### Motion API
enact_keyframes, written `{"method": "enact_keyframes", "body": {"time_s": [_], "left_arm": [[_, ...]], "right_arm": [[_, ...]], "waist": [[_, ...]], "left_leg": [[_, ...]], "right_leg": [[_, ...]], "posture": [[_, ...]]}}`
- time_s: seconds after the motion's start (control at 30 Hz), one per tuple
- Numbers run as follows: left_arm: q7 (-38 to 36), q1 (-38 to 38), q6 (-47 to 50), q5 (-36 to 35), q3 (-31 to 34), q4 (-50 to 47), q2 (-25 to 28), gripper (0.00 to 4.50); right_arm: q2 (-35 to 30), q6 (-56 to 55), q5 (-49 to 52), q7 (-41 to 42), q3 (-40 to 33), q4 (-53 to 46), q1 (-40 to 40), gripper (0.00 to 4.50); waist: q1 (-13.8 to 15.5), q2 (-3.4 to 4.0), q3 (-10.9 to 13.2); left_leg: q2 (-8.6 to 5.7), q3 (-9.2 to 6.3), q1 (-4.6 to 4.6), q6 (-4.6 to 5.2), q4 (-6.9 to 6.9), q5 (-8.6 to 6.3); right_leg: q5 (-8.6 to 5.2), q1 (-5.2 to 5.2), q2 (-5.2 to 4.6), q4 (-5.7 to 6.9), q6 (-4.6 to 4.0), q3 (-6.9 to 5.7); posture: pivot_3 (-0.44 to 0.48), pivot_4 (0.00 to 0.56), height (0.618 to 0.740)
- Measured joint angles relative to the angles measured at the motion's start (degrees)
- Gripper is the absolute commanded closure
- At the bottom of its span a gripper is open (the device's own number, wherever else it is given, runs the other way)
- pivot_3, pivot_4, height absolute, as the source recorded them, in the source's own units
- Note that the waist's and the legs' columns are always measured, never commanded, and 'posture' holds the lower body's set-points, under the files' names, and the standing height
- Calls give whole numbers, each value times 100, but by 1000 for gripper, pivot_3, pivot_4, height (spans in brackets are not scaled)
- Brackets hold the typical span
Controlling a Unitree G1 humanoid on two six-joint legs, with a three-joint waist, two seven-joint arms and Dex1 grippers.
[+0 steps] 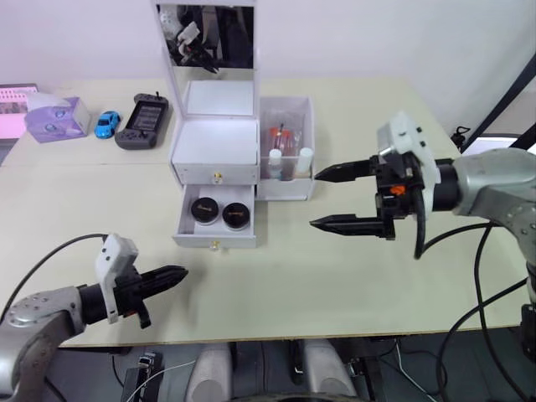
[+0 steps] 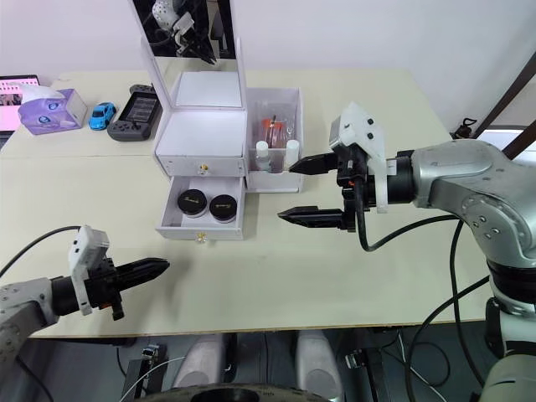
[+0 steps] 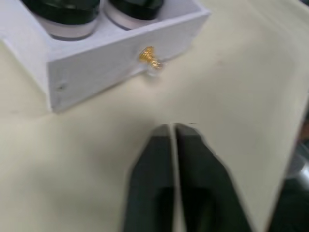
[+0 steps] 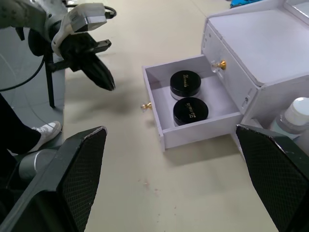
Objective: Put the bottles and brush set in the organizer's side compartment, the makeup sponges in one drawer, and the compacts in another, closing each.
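the lower drawer (image 1: pixel 216 230) of the white organizer (image 1: pixel 214 151) stands pulled out with two black compacts (image 1: pixel 220 212) inside. bottles (image 1: pixel 285 159) sit in its side compartment, partly hidden by its wall. the right gripper (image 1: pixel 328 198) hovers beside it, fingers wide apart. the left gripper (image 1: pixel 178 274) is near the table's (image 1: pixel 335 276) front edge, fingers together.

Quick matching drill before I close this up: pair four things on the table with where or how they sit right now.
1. compacts
2. bottles
3. left gripper
4. right gripper

a. shut, in front of the open drawer
b. open, empty
c. in the open lower drawer
d. in the side compartment

Pairs: 1-c, 2-d, 3-a, 4-b
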Motion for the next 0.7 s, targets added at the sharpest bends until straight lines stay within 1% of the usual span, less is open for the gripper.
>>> {"method": "enact_keyframes", "body": {"time_s": [0.2,0.33,0.53,0.7], "left_arm": [[763,-99,-686,417,-559,24,-833,4488],[1215,-271,-1073,690,-766,162,-1241,4488],[1565,-683,-1468,1026,-1050,548,-1439,4488],[1756,-1313,-1503,1142,-1117,973,-1463,4488]], "right_arm": [[2,-15,-98,-24,13,17,-33,0],[10,-15,-140,-57,14,24,-42,0],[20,4,-157,-127,14,25,-62,0],[15,27,-148,-197,-11,-5,-85,0]], "waist": [[6,0,-2],[5,-1,-3],[3,0,-3],[10,0,-4]], "left_leg": [[-2,-1,-2,1,-12,0],[-2,-3,0,1,-8,0],[-2,-4,2,1,-4,0],[-3,-12,-1,1,-1,1]], "right_leg": [[5,-1,4,1,-8,0],[5,0,6,5,-8,0],[2,2,8,6,-2,0],[4,6,11,6,-6,-1]], "posture": [[0,150,740],[0,150,740],[0,150,740],[0,150,740]]}}
